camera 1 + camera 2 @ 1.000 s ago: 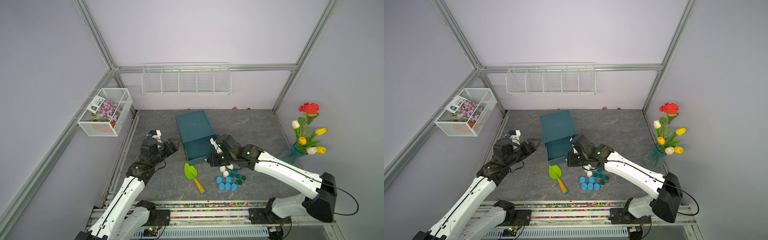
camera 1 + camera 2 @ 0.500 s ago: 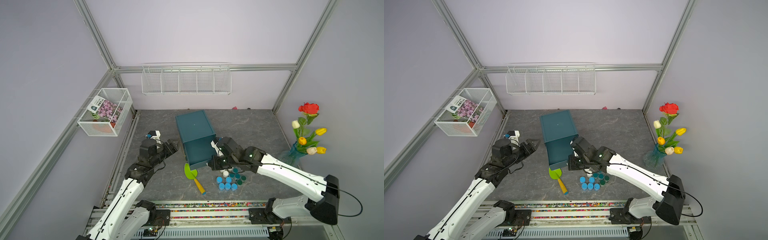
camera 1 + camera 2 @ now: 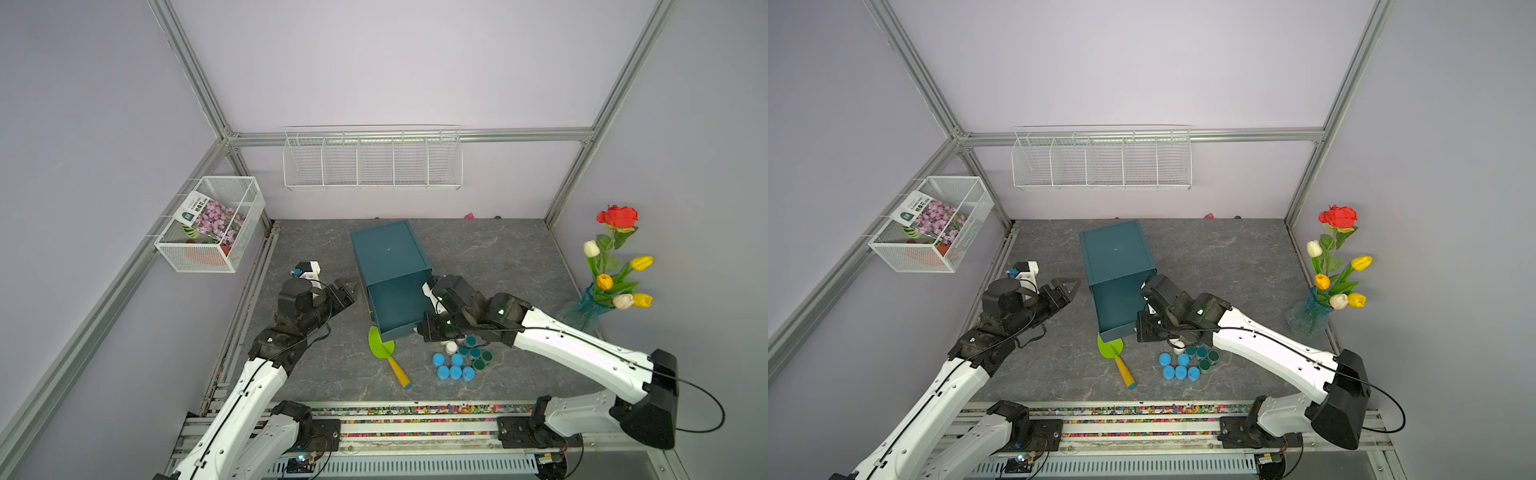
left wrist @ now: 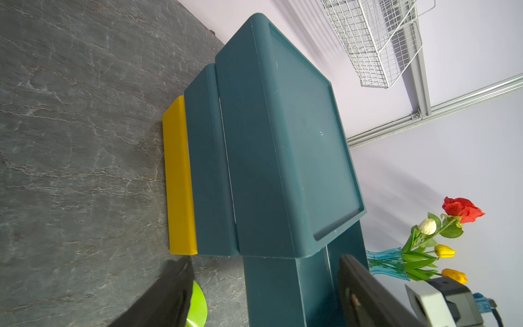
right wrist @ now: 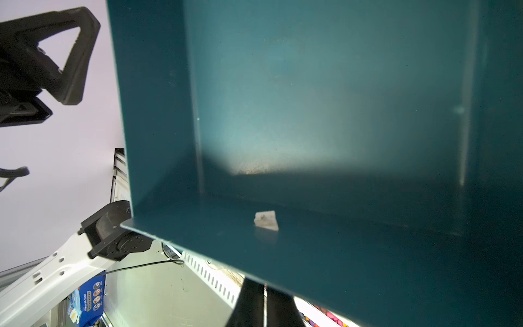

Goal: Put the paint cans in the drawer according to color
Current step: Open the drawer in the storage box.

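The teal drawer [image 3: 392, 303] [image 3: 1115, 307] stands pulled out of its cabinet, and its floor [image 5: 311, 113] is bare. My right gripper [image 3: 422, 330] [image 3: 1140, 332] [image 5: 264, 288] is shut at the drawer's front wall, which hides its tips. The paint cans sit in a cluster just right of it: several light blue [image 3: 456, 372] [image 3: 1180, 372], several dark teal [image 3: 475, 353] [image 3: 1202, 352] and a few white [image 3: 451, 347] [image 3: 1179, 343]. My left gripper [image 3: 351, 289] [image 3: 1073, 284] [image 4: 264, 266] hangs open and holds nothing, left of the cabinet and clear of it.
A green trowel [image 3: 380, 343] [image 3: 1111, 347] with a yellow handle lies at the drawer's front corner. Lower teal [image 4: 209, 158] and yellow [image 4: 179, 175] drawers are shut. A flower vase [image 3: 582, 309] stands at the right wall. Wire baskets [image 3: 372, 160] hang on the walls.
My right gripper has moved toward the near edge, and the drawer has slid further out with it, up to the trowel's blade. The left arm has barely moved.
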Controlling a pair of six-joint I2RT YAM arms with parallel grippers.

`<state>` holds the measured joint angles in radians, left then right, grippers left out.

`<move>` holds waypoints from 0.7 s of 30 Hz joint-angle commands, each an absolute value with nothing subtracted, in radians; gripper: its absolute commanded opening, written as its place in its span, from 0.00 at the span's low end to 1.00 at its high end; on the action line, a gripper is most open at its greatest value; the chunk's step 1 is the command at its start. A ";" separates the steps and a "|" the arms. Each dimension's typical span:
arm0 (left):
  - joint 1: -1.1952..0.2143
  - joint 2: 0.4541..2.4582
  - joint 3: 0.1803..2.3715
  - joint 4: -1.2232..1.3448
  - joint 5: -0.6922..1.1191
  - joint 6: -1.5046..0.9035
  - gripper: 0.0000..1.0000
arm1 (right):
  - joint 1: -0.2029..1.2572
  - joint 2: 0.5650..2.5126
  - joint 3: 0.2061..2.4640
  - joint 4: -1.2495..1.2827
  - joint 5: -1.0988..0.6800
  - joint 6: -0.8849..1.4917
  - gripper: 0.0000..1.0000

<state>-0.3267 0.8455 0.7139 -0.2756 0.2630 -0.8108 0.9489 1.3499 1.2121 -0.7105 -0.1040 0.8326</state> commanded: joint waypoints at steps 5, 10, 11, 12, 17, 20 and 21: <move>-0.330 0.831 0.704 -0.295 0.275 -0.812 0.83 | 0.946 1.379 1.259 -0.726 -0.061 0.839 0.24; -0.330 0.822 0.708 -0.302 0.269 -0.809 0.83 | 0.939 1.372 1.261 -0.741 -0.061 0.837 0.37; -0.330 0.822 0.707 -0.304 0.267 -0.809 0.83 | 0.940 1.369 1.261 -0.745 -0.061 0.835 0.39; -0.331 0.821 0.709 -0.305 0.267 -0.808 0.83 | 0.940 1.367 1.265 -0.749 -0.062 0.832 0.42; -0.330 0.810 0.714 -0.320 0.263 -0.808 0.83 | 0.940 1.333 1.294 -0.794 -0.052 0.819 0.51; -0.330 0.802 0.721 -0.335 0.250 -0.802 0.83 | 0.937 1.282 1.308 -0.832 -0.020 0.813 0.52; -0.330 0.799 0.726 -0.343 0.246 -0.797 0.83 | 0.936 1.255 1.306 -0.841 0.001 0.814 0.52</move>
<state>-0.3267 0.8150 0.7139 -0.3168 0.2596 -0.8101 0.9421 1.3327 1.2781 -0.7837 -0.0540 0.8295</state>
